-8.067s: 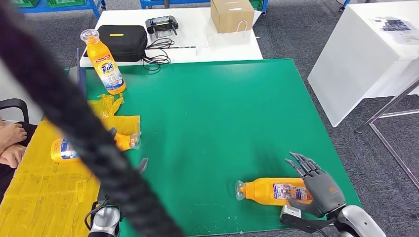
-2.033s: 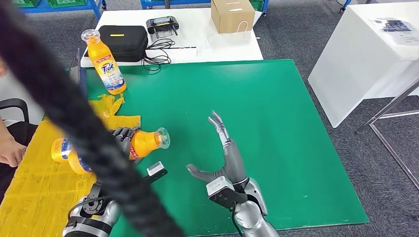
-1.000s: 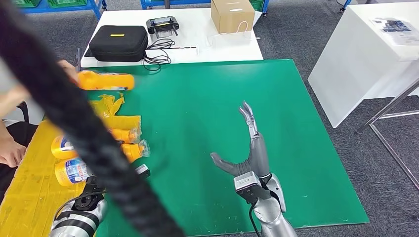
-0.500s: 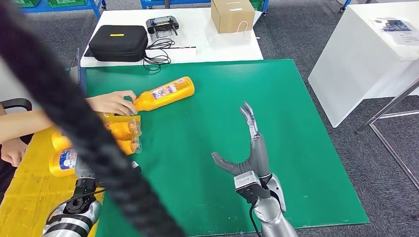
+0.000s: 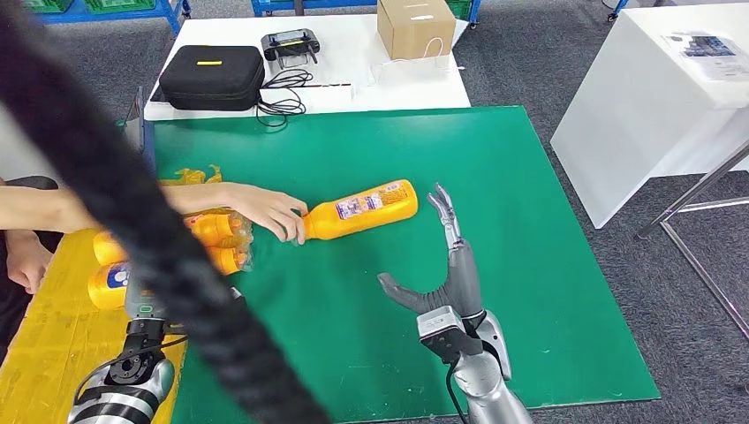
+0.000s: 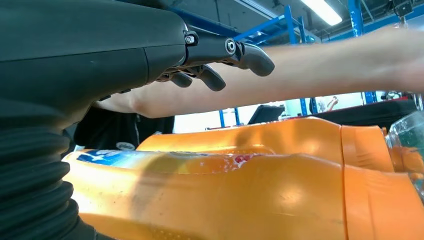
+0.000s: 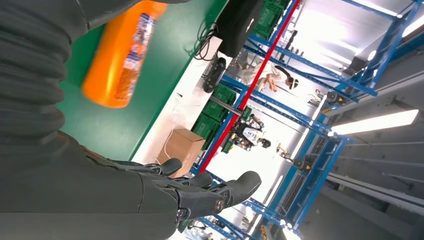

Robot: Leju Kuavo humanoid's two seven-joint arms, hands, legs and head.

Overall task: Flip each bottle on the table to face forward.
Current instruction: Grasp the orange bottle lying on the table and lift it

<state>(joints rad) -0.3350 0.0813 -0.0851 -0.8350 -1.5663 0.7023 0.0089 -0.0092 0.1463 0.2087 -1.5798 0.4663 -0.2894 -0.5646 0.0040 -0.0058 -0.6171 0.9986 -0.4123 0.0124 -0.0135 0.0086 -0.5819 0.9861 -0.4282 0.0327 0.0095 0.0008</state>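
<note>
- My right hand (image 5: 449, 281) is raised above the near middle of the green table (image 5: 530, 230), palm edge-on, fingers straight and spread toward the far side, thumb stuck out toward my left. It grasps nothing; the fingers are released.
- In the right wrist view the same hand (image 7: 190, 192) shows dark, smooth fingers held apart in free air.
- My left arm (image 5: 124, 389) comes up at the near left corner, partly hidden behind a thick black braided cable (image 5: 132, 221) that crosses the head view.
- My left hand (image 6: 220, 60) hovers just above two bottles; its dark fingers are extended and apart, touching nothing that I can see.
- Bottles counted: three, all orange plastic with printed labels, two lying on their sides.
- Two bottles (image 5: 212, 243) lie side by side on the yellow sheet (image 5: 53, 353) at the left edge, clear caps pointing toward the table's middle. Up close their surface (image 6: 250, 190) is glossy and ribbed at the shoulder.
- The third bottle (image 5: 362, 210) is held up over the green surface just left of my right fingertips, not touching them. A person's hand (image 5: 269, 210) grips its neck end.
- Farther off, a white table (image 5: 353, 88) carries one black zipped case (image 5: 210, 75), one controller (image 5: 290, 44), one cardboard box (image 5: 413, 26).
</note>
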